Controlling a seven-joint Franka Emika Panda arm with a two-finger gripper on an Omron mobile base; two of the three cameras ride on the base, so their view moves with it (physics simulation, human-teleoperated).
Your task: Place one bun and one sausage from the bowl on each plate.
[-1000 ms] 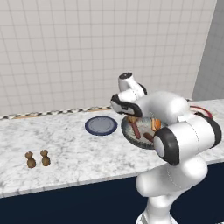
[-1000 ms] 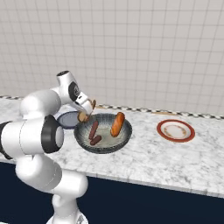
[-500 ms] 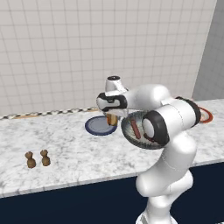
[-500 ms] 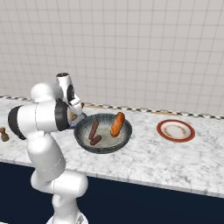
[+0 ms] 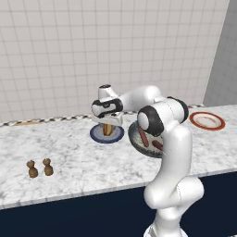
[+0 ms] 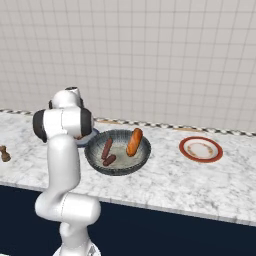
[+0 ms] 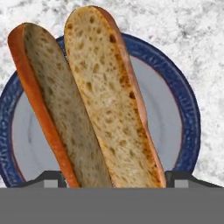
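My gripper (image 5: 107, 124) is shut on a split bun (image 7: 87, 100) and hangs just above the dark blue plate (image 7: 189, 109), left of the bowl. In the left base view the bun (image 5: 107, 130) points down at the blue plate (image 5: 96, 135). Whether the bun touches the plate I cannot tell. The wide grey bowl (image 6: 95, 159) holds two sausages (image 6: 106, 148) and another bun (image 6: 134, 141). Over in the left base view my forearm covers part of the bowl (image 5: 133, 139). The white plate with the red rim (image 6: 201, 149) lies to the right with nothing on it.
Two small brown shakers (image 5: 39, 168) stand at the counter's left front. A tiled wall (image 5: 115, 55) runs behind the counter. The marble top's front edge (image 6: 165, 202) lies close below the bowl.
The arm has swung left from over the bowl, carrying the bun, and now holds it low over the blue plate.
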